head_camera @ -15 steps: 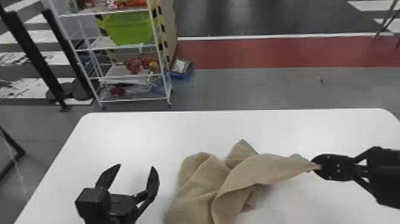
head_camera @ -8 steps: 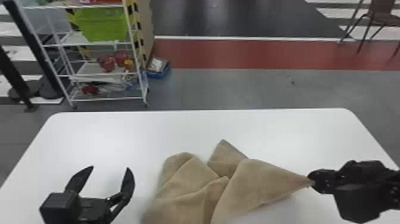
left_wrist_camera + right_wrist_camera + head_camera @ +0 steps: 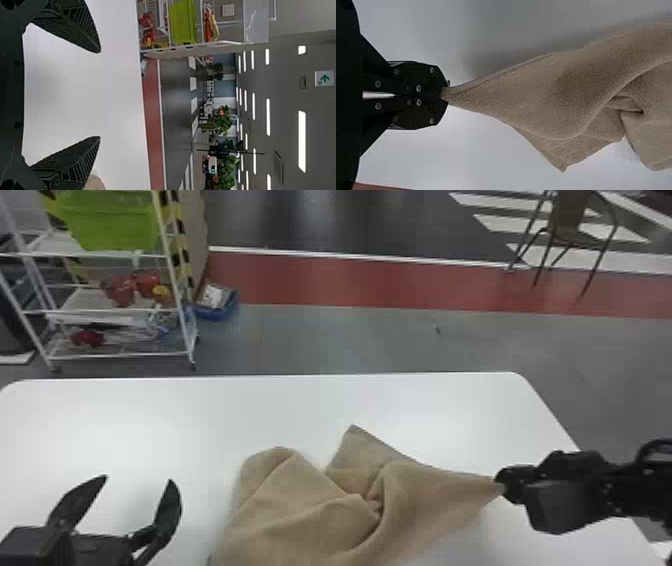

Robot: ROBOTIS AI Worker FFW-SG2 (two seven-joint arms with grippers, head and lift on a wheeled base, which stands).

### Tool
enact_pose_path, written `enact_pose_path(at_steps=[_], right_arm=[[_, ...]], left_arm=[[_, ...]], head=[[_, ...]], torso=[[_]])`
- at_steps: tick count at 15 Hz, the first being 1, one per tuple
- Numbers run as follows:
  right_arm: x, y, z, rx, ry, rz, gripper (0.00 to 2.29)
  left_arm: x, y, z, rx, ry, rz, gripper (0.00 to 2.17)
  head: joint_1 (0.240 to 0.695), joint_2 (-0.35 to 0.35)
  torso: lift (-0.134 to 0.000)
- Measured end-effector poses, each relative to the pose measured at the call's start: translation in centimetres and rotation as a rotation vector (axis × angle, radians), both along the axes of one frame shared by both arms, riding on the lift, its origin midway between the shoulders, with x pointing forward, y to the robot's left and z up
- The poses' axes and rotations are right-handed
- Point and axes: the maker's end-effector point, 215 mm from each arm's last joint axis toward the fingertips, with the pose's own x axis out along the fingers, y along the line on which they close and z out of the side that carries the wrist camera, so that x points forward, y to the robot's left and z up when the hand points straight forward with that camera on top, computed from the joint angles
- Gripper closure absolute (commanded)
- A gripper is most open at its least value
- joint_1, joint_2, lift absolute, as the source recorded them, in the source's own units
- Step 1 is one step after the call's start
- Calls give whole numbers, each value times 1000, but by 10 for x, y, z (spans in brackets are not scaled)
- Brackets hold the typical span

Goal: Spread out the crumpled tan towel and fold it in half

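Note:
The tan towel [image 3: 310,510] lies rumpled on the white table, with folds near its middle and one corner pointing to the far side. Its right corner is pinched by my right gripper [image 3: 502,485], which is shut on it. In the right wrist view the towel [image 3: 558,95] stretches away from the tips of the right gripper [image 3: 445,94]. My left gripper [image 3: 139,480] stands open to the left of the towel, apart from it. In the left wrist view the left gripper [image 3: 100,95] has nothing between its fingers, and a bit of towel [image 3: 94,183] shows beside one finger.
The white table [image 3: 200,415] has its far edge and far right corner beyond the towel. Past it on the floor stand a white wire shelf [image 3: 112,310] with a green bin [image 3: 112,220], a blue tray [image 3: 216,305] and a chair [image 3: 567,227].
The head view has turned toward the right. The right gripper keeps hold of the towel's corner, and the towel's right part has changed from a raised flap to a wider, creased spread. The left gripper stays open.

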Motion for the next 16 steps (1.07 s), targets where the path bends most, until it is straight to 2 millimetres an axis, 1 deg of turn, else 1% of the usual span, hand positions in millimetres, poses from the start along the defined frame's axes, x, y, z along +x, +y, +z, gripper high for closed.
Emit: enact_pose_path(at_steps=[1,2,3,4,5,6,7,8,9,11,12,14,16], right_arm=[[0,-13,2,8,0,-53,-1],[0,-30,5,16,-1,-114,2],[-1,-43,9,33,-8,-156,6],[2,-58,20,85,-28,-216,9],[6,-71,34,167,-55,-289,12],[10,-84,45,275,-70,-384,22],[13,-95,49,394,-65,-505,49],[14,-106,50,544,-41,-665,49],[14,-111,47,681,-5,-802,46],[8,-112,39,883,72,-980,46],[7,-112,33,959,113,-1050,66],[7,-112,22,1048,159,-1143,70],[10,-132,2,1045,104,-1258,70]], left_arm=[[-1,-1,-2,-1,9,-8,110],[-1,-4,-4,-5,17,-22,110],[-1,-5,-5,-9,20,-33,110],[-2,-8,-6,-13,23,-52,100],[-3,-15,-8,-18,29,-87,39],[-3,-20,-8,-16,30,-119,36],[-3,-24,-5,-16,15,-137,39],[-3,-28,-1,-27,-5,-156,33],[-4,-34,2,-38,-18,-189,19],[-8,-40,11,-38,-46,-251,19],[-10,-40,17,-31,-66,-261,19],[-13,-42,31,-18,-116,-288,46],[-22,-58,36,-10,-128,-382,103]], head=[[695,-172],[695,-215],[695,-231],[695,-250],[695,-271],[695,-288],[695,-305],[695,-338],[695,-349],[695,-350],[695,-350],[695,-350],[695,-350]], torso=[[-121],[-121],[-121],[-121],[-121],[-121],[-121],[-121],[-121],[-121],[-121],[-121],[-121]])
